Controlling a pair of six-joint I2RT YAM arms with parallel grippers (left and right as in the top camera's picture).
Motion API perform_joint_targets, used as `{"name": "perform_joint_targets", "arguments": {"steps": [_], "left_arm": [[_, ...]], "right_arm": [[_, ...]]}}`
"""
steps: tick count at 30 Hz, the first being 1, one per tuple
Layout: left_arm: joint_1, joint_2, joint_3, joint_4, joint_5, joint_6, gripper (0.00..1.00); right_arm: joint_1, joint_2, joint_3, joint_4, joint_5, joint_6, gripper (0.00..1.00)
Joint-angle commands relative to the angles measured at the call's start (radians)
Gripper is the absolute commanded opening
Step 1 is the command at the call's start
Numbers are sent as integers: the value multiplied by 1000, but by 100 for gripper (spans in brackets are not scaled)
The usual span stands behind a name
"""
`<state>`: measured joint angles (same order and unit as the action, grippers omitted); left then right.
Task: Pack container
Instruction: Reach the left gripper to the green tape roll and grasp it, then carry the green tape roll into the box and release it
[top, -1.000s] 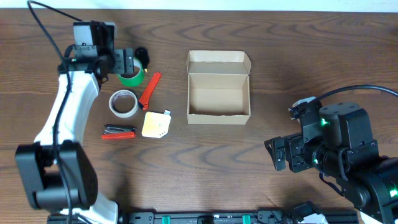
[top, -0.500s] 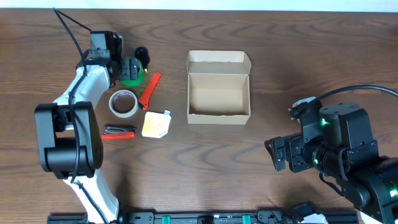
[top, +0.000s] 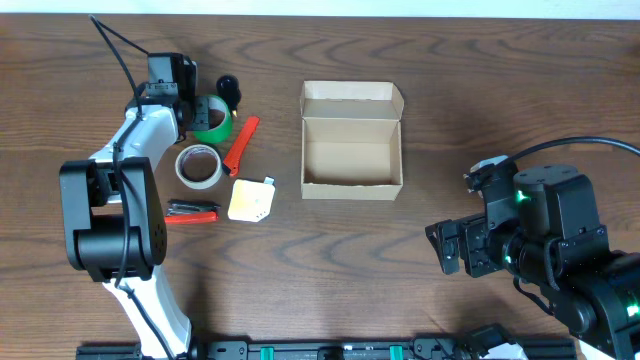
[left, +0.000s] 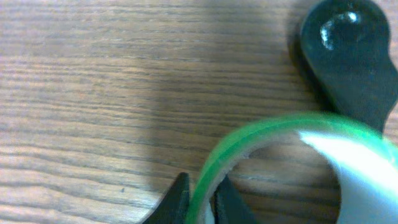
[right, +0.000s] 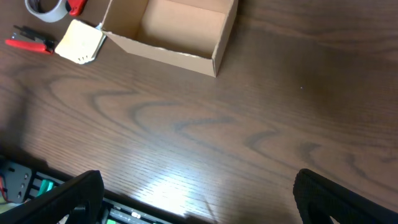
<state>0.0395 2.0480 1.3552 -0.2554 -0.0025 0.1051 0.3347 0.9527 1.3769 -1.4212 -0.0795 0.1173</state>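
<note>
The container (top: 352, 150), a tan cardboard box with its lid flap folded back, stands open and empty at the table's middle; its near corner also shows in the right wrist view (right: 186, 37). A green tape roll (top: 213, 121) lies at the far left. My left gripper (top: 196, 110) is shut on the roll's wall; in the left wrist view the two black fingertips pinch the green tape roll (left: 249, 134) at its rim, left gripper (left: 202, 202). My right gripper (right: 199, 205) hangs open over bare table at the near right, holding nothing.
Left of the box lie a clear tape roll (top: 198, 165), an orange-red cutter (top: 240, 145), a red-and-black hand tool (top: 190, 211) and a cream-yellow pad (top: 251, 200). A black round object (top: 229, 88) sits just behind the green roll, also seen close up as a black round object (left: 348, 56).
My left gripper has come down over the green roll and shut on its wall. The right arm has not moved.
</note>
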Motion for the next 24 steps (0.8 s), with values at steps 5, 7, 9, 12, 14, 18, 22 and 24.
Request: {"name": "perform_joint_targets", "arguments": {"steps": [5, 7, 9, 12, 14, 18, 22, 24], "left_arm": [[8, -1, 99, -48, -9, -46, 6], [5, -21, 169, -107, -8, -59, 5], [-3, -55, 261, -195, -3, -69, 5], [-27, -109, 357, -310, 28, -66, 6], [-57, -160, 388, -376, 85, -52, 6], [-143, -235, 388, -478, 167, -40, 6], [-265, -249, 388, -567, 183, 2, 6], [-331, -245, 387, -597, 183, 29, 6]], "right_arm": [[-7, -5, -1, -2, -7, -10, 99], [-7, -5, -1, -2, -7, -10, 99], [-7, -5, -1, -2, -7, -10, 99], [-7, -5, -1, -2, -7, -10, 99], [-7, -5, -1, -2, -7, -10, 99], [-7, -5, -1, -2, -7, -10, 99], [-7, -5, -1, -2, -7, -10, 99], [-7, -5, -1, -2, -7, -10, 99]]}}
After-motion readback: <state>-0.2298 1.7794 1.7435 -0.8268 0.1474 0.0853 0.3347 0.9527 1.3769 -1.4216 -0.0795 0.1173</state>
